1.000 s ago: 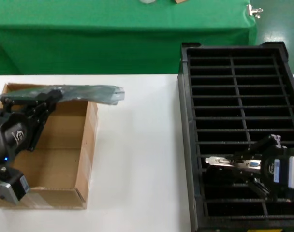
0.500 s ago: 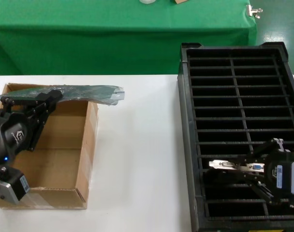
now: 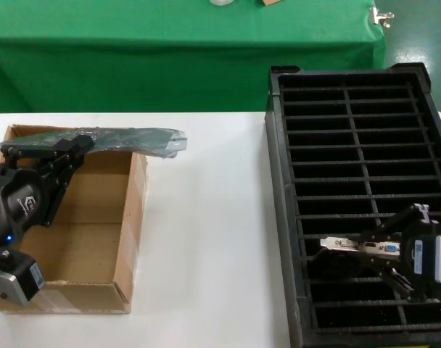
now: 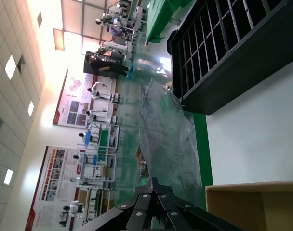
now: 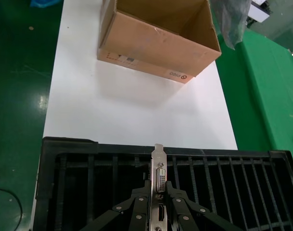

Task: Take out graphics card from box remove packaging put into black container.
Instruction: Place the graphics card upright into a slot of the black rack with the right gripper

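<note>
Right pincer clamps the graphics card over the black container at five o'clock; any tilt snags a partition.

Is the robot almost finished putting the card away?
Nearly. The brown cardboard box looks empty, and the crinkly grey plastic bag is off the card, pinched by the left gripper over the box's far edge. The right gripper holds the card with the shiny silver bracket down at a slot of the black slotted crate. Only straightening it, lowering it in and letting go remain.
</note>
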### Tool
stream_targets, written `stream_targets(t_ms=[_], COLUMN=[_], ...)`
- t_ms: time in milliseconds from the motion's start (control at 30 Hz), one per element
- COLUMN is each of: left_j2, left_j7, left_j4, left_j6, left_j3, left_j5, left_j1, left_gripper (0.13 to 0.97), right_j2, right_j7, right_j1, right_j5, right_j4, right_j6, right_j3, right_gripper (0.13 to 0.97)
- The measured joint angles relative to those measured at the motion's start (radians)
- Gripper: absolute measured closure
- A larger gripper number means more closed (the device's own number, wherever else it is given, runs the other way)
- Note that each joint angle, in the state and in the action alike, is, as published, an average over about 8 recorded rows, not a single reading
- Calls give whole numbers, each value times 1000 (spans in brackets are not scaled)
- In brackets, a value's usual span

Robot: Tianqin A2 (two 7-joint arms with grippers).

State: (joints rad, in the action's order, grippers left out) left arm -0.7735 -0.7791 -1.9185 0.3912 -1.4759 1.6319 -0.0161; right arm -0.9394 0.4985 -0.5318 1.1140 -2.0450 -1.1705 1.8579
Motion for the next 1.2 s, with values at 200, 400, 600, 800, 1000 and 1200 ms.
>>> stream_targets(t_ms=[200,400,600,800,1000,1200], left_j2=[0,0,0,0,0,0], left_j7=[0,0,0,0,0,0], left_j4=[0,0,0,0,0,0], left_j6=[0,0,0,0,0,0], left_j3=[0,0,0,0,0,0], left_j5=[0,0,0,0,0,0], left_j1=[0,0,0,0,0,0], left_gripper=[958,958,958,958,958,958], right_j2=[19,43,62,68,65,59], right_j7=[3,-12,-24,-27,-12,10], right_j1=[-16,-30,-43,-47,-48,-43], right_j5=[-5,-9,-16,-20,-23,-27], right_j4=[13,36,55,61,48,26], right_j6=[-15,-23,-23,-26,-35,-43], right_j3=[20,45,59,64,61,52], right_gripper=[912,912,912,882,837,753])
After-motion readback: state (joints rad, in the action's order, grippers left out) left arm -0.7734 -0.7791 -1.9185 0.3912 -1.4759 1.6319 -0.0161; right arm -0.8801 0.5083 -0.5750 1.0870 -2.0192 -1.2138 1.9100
